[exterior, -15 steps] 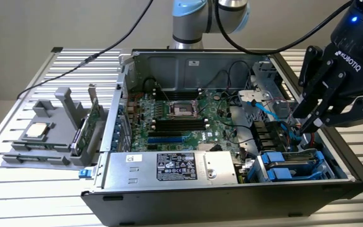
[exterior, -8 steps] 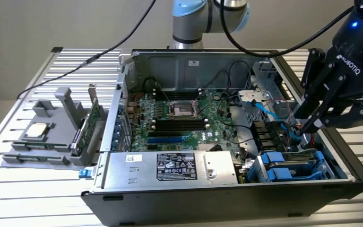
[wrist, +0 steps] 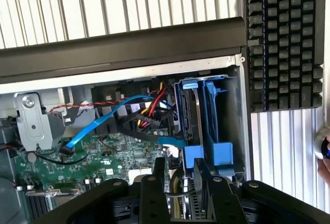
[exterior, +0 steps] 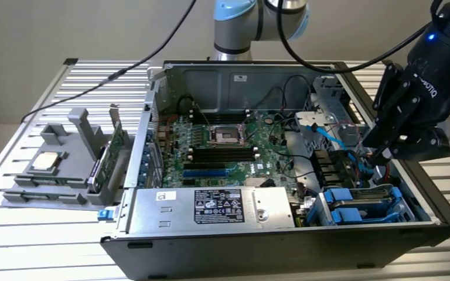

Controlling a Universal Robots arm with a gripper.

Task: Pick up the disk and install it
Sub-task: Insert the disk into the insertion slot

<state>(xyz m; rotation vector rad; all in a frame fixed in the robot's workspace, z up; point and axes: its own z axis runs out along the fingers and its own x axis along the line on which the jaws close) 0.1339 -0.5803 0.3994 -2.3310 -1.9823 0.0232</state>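
**Exterior view.** The flat rectangular silver disk [exterior: 363,203], framed by a blue plastic carrier, lies in the drive bay of the open black metal computer case [exterior: 233,257]. The bay is in the case's near corner, at the exterior view's right. The case stands on the slatted aluminium bench [exterior: 37,234]. The black two-fingered pincer [exterior: 379,153] hangs above the bay, clear of the disk, and I see nothing clamped in it.

A drive like this is probably dense, rigid and sensitive to shock, with smooth metal faces that could slip. The long blue side rails look like the safest place to take hold. The pincer's body hides the case wall behind it, and I cannot tell whether the disk is fully seated.

**Wrist view.** The pincer's [wrist: 180,182] fingers stand apart. The disk [wrist: 198,115] sits in its blue frame beside a tangle of blue, red and black cables [wrist: 129,110]. The fingers cover the disk's near end, and what lies in the gap between them is hard to make out. A black keyboard [wrist: 283,43] rests on the bench [wrist: 103,7] beside the case.
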